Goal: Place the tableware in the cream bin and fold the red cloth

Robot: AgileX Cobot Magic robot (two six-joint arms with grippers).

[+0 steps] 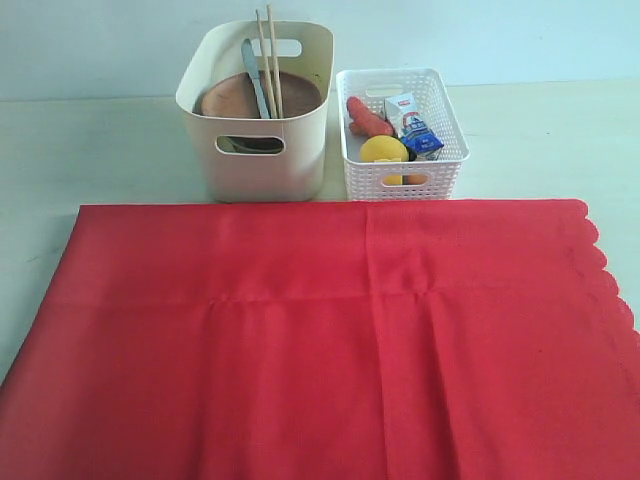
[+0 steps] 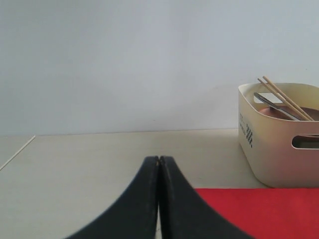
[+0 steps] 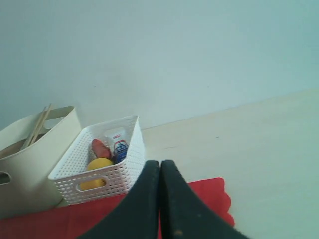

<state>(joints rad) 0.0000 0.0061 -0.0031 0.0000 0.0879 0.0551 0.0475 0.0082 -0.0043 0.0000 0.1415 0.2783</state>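
Observation:
The red cloth [image 1: 320,340] lies spread flat over the front of the table, its scalloped edge on the right. Behind it stands the cream bin [image 1: 258,120] with the brown plate [image 1: 228,98], metal knife [image 1: 256,88] and wooden chopsticks [image 1: 270,62] inside; other tableware is hidden. In the left wrist view my left gripper [image 2: 159,159] is shut and empty, over bare table beside the cloth [image 2: 259,211], with the bin [image 2: 279,142] off to one side. My right gripper [image 3: 160,163] is shut and empty above the cloth's scalloped corner [image 3: 214,196]. Neither gripper shows in the exterior view.
A white lattice basket [image 1: 402,150] stands right of the cream bin, holding a lemon [image 1: 383,150], a sausage [image 1: 366,116] and a blue-and-white packet [image 1: 413,124]. The basket [image 3: 102,167] also appears in the right wrist view. A pale wall runs behind the table.

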